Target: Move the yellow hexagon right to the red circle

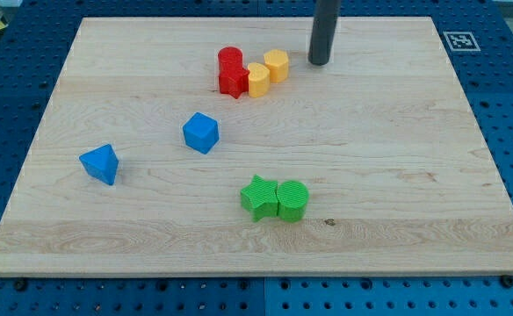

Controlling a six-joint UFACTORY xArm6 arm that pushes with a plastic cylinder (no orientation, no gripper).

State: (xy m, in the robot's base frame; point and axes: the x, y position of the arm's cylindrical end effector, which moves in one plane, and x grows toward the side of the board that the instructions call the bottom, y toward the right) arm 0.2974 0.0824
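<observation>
The yellow hexagon (277, 65) stands near the view's top centre of the wooden board (397, 175). It touches a second yellow block (258, 79) on its lower left. The red circle (230, 59) stands further left, with a red star-like block (233, 81) just below it and against the second yellow block. My tip (319, 61) rests on the board a short way to the right of the yellow hexagon, with a small gap between them.
A blue cube-like block (200, 132) lies left of centre and a blue triangular block (100, 164) further left. A green star (259, 197) and a green circle (292, 200) touch each other near the view's bottom centre.
</observation>
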